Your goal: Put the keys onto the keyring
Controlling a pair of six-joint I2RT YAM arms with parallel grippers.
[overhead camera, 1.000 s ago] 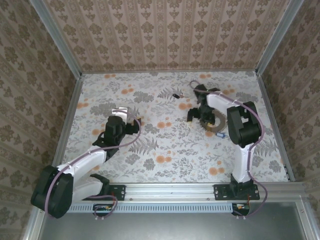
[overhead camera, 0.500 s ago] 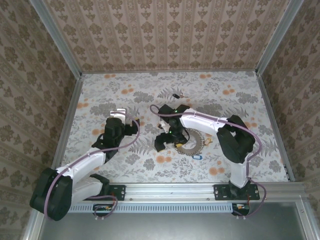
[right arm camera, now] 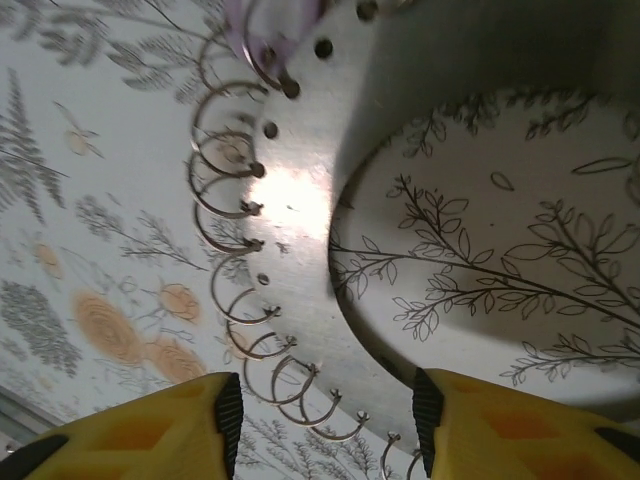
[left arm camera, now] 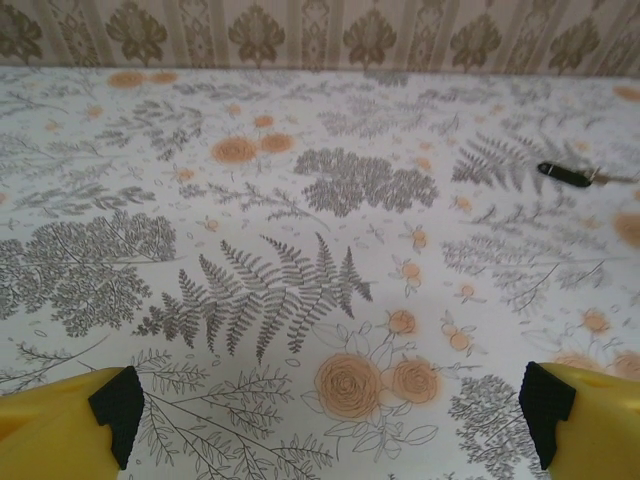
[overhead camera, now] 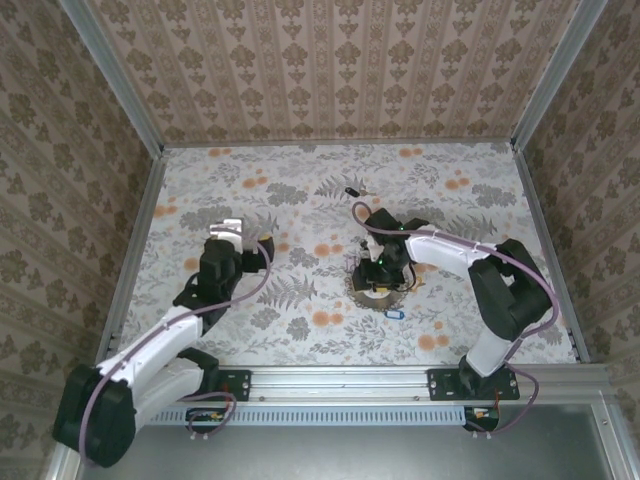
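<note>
Swung the right tool [right arm camera: 325, 420] rightward onto the keyring [right arm camera: 310, 210], straddling its band; pinching or not, cannot tell. Keeping the left tool [left arm camera: 330, 405] spread, idle. Yet to thread the key [left arm camera: 563, 174], lying well beyond the right tool.

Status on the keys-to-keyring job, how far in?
Done: some keys threaded. One key lies alone, apart from the keyring. In hand: the right hand straddles the ring's rim; a firm grip isn't clear. The left hand hangs open, empty. Left: pick up the key, thread it.
</note>
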